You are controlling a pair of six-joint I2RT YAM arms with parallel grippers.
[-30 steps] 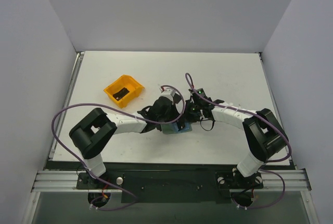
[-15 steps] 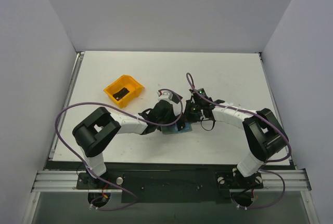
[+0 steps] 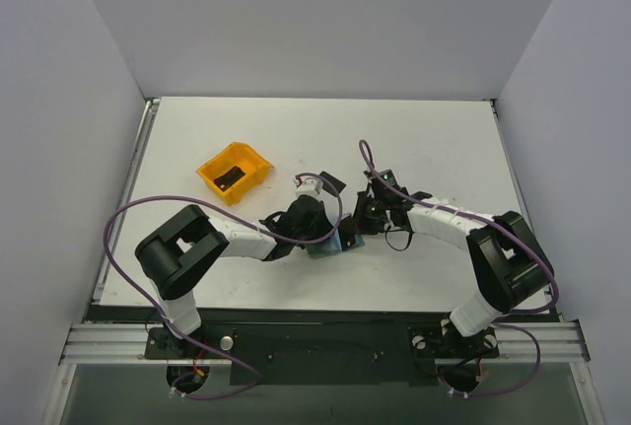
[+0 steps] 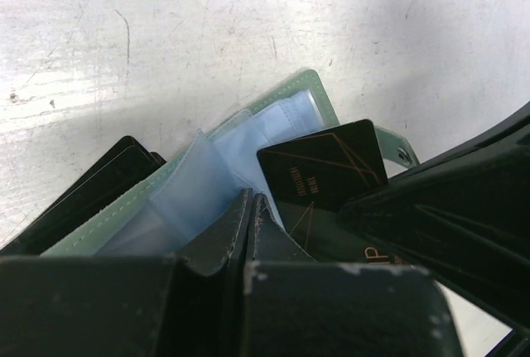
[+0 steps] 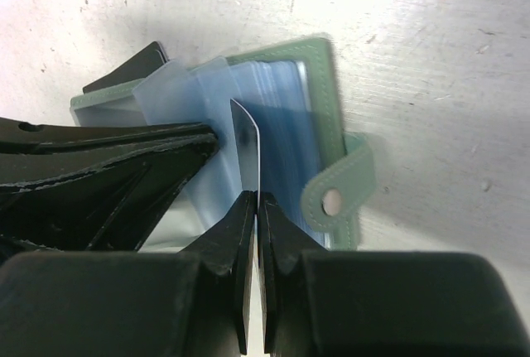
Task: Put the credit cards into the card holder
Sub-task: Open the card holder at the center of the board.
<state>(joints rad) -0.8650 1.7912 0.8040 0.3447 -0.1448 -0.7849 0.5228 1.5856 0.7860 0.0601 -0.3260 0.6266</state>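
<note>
The sage-green card holder [image 3: 328, 245] lies open between both grippers, its light-blue clear sleeves [image 4: 186, 195] fanned up and its snap tab [image 5: 334, 200] to the right. My left gripper [image 4: 251, 200] is shut, pinching one clear sleeve at its tip. Shut on a black credit card [image 4: 325, 173], my right gripper [image 5: 257, 200] holds that card [image 5: 247, 148] edge-on, with its far end among the sleeves. In the top view the left gripper [image 3: 317, 224] and the right gripper [image 3: 357, 220] crowd over the holder. Another black card [image 3: 229, 177] lies in the orange bin [image 3: 251, 162].
The orange bin stands on the white table [image 3: 434, 139] to the back left of the grippers. Purple cables loop over both arms. Grey walls enclose the table on three sides.
The left wrist has shifted slightly toward the near edge, and the card holder between the grippers now looks narrower and more tilted. Both grippers stay shut.
</note>
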